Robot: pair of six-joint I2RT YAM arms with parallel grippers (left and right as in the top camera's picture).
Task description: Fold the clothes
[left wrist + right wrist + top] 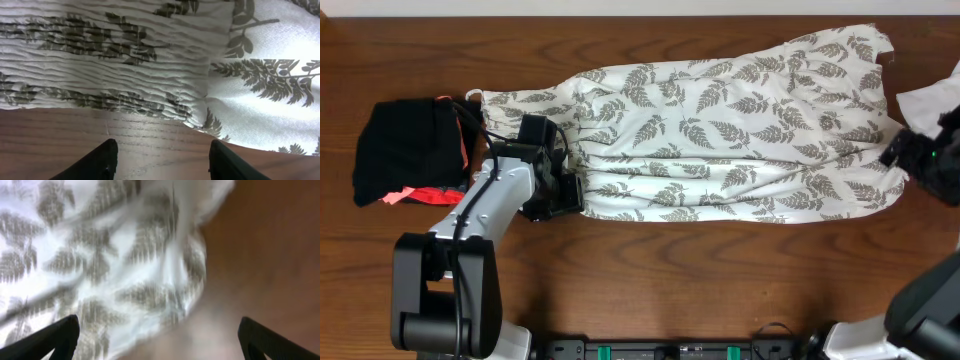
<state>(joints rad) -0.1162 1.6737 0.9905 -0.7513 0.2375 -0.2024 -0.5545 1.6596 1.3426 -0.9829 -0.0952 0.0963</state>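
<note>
- Left gripper is hanging with its fingers apart over bare wood, just beside the near edge of the bodice. The right gripper is hovering with fingers wide apart over the hem by the right edge, and its own view is blurred.
- Dress is lying lengthwise across the middle of the bench, with the bodice toward the left edge and the skirt flaring toward the far right corner.
- Cloth is looking thin, light and limp, so it is likely going to sag and slide on the wood. The near long edge, at the bodice and the hem corner, is looking like the place to pinch.
- Print is showing grey-green fern leaves on white, rumpled in long creases.
- Bodice is showing tight ribbed gathers.
- Black bundle is sitting just beside the bodice at the left edge.
</note>
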